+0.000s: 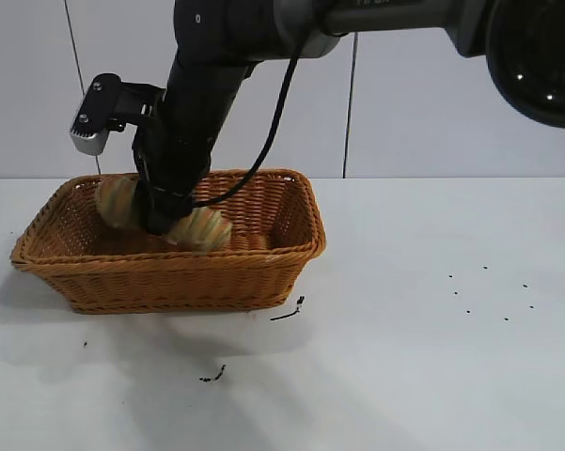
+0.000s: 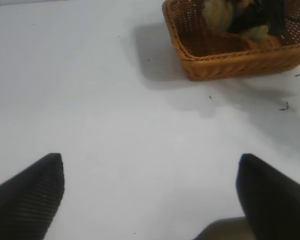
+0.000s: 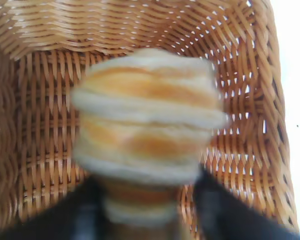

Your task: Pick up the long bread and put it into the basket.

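The right gripper [image 1: 169, 221] reaches down into the basket [image 1: 183, 277] on the table [image 1: 404, 357], its fingers [image 3: 224, 210] flanking the long bread [image 1: 202, 228] inside the basket; they grip it. The left gripper [image 2: 150, 192] hovers over bare table, well apart, fingers spread open.

The right arm descends from the top centre of the exterior view toward centre left, wrist pitched steeply downward. The right gripper [image 1: 169, 221] sits low at centre left, its fingertips hidden from outside; in the right wrist view its two dark fingers [image 3: 224, 210] stand apart at the lower edge. The left gripper [image 2: 150, 195] is spread wide, fingers at the lower corners of its wrist view.
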### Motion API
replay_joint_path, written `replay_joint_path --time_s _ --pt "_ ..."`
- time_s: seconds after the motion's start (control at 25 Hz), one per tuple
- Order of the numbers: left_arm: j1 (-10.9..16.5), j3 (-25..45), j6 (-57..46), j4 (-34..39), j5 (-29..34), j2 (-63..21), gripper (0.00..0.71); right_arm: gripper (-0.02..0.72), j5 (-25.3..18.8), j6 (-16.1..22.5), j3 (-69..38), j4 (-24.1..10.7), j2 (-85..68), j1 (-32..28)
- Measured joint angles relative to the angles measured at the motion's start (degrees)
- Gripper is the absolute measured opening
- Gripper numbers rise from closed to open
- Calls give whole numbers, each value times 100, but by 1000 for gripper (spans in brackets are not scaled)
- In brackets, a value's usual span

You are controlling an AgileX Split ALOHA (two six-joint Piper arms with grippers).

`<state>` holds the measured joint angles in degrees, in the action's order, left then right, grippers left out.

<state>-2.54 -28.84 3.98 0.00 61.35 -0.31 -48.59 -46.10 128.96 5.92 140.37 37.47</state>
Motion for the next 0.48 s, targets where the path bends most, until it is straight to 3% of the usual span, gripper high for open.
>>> replay_joint_path --time_s 0.04,0.16,0.2,0.32,0.48 --pt "0 0 0 0 0 0 696 692 -46 270 0 5 -88 -45" --pt "0 0 0 0 0 0 696 693 -331 1551 0 -30 -426 -202" --pt "0 0 0 0 0 0 696 693 -509 2123 5 -57 -543 -273" --pt "0 0 0 0 0 0 696 693 -1014 3156 12 -102 -802 -544" --pt "0 0 0 0 0 0 696 693 -1407 3872 22 -171 -899 -1023"
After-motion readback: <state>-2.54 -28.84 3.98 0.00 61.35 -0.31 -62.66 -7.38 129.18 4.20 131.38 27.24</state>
